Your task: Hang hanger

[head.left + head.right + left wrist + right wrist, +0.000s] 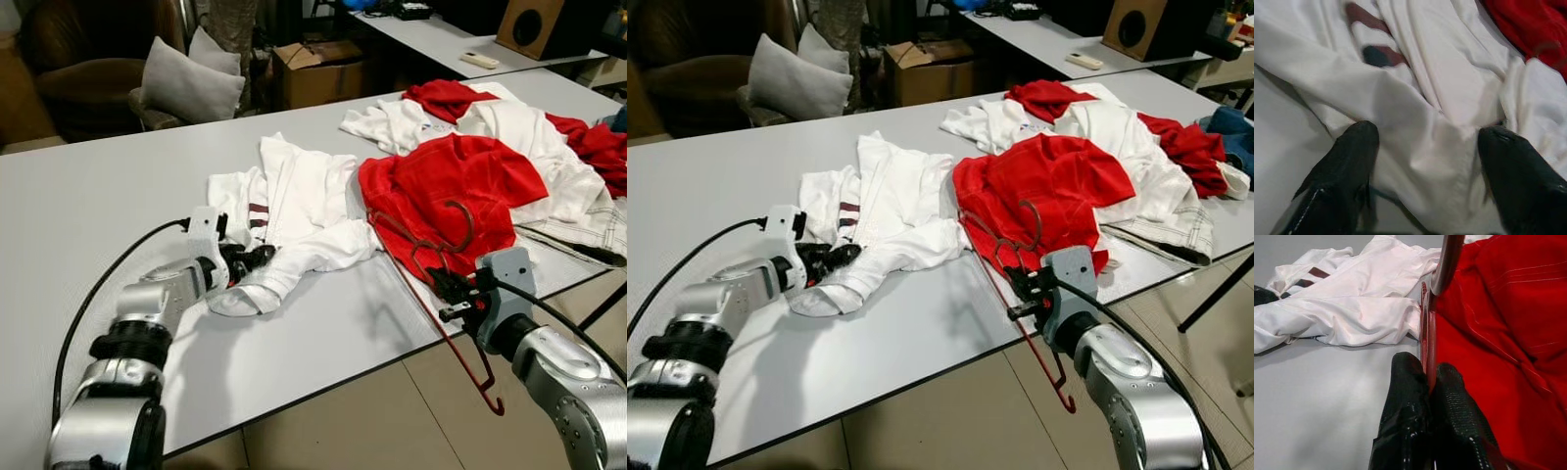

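Up close, right tool pinches red hanger.

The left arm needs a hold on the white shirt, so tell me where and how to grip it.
Grip the folded sleeve edge of the white shirt nearest the left gripper, coming in low from the robot's side along the table. The fold bunches up there and already lies between the open fingers. The right gripper holds the hanger.

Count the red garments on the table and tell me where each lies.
3, maybe more under the pile. One red shirt lies mid-table under the hanger; one red piece lies at the far edge; another red piece lies on the right among white clothes.
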